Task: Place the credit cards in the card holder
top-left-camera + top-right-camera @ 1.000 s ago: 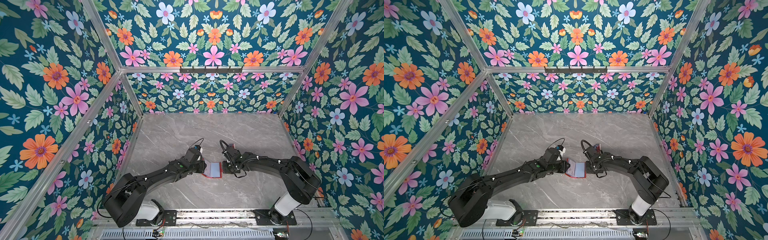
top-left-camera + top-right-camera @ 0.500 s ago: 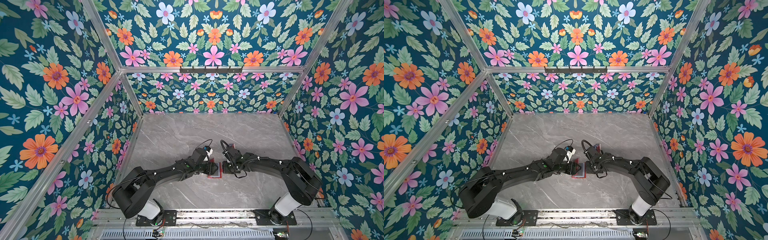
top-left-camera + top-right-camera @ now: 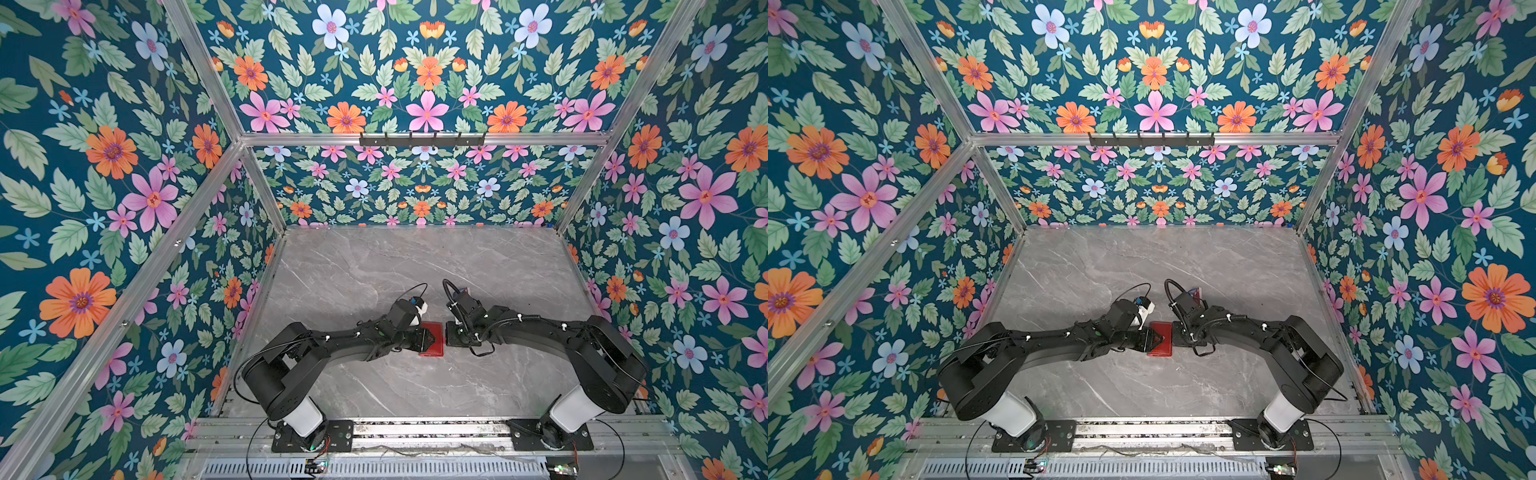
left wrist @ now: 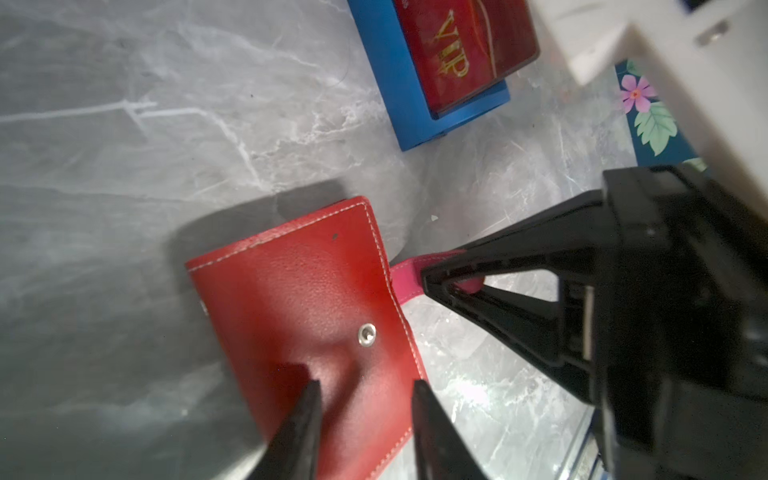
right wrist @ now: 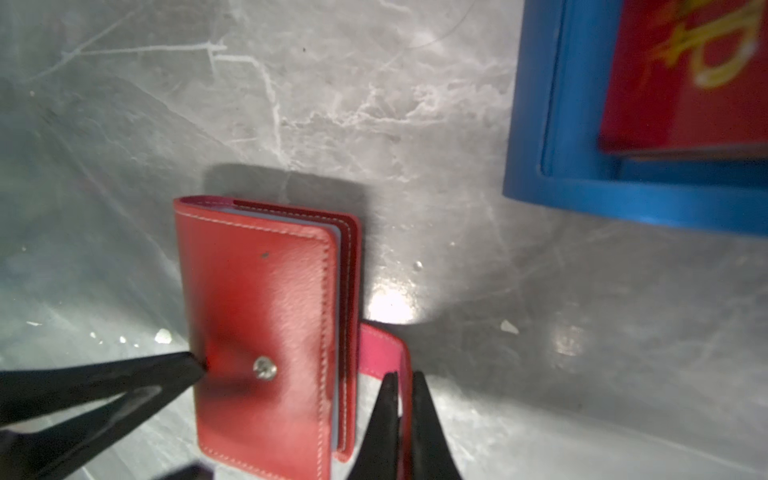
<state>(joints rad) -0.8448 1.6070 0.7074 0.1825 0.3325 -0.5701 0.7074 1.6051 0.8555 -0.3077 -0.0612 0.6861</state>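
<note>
Well, start on the left of the card holder. Your left claw reaches over its cover from that side. Its jaws are a narrow way apart with nothing between them. One fingertip touches the red cover just beside the snap stud.

The card holder lies flat on the bench, folded shut but not snapped. Its bluish sleeves show only as thin edges between the covers.

On the card holder's right side, the strap sticks out loose. Your right claw is pinched tight on the end of that strap.

Beyond the card holder and a little to its right stands the blue stand. A red card with gold "VIP" lettering leans in its slot, well apart from both claws.

As for progress, you carry no card in either claw, and at least that red card is not in the card holder. With the covers folded, I cannot tell whether any sleeve is already filled. No other cards show in these views.

What is left, as I read it, is to fold the strap over the cover and press it onto the snap stud.
</note>
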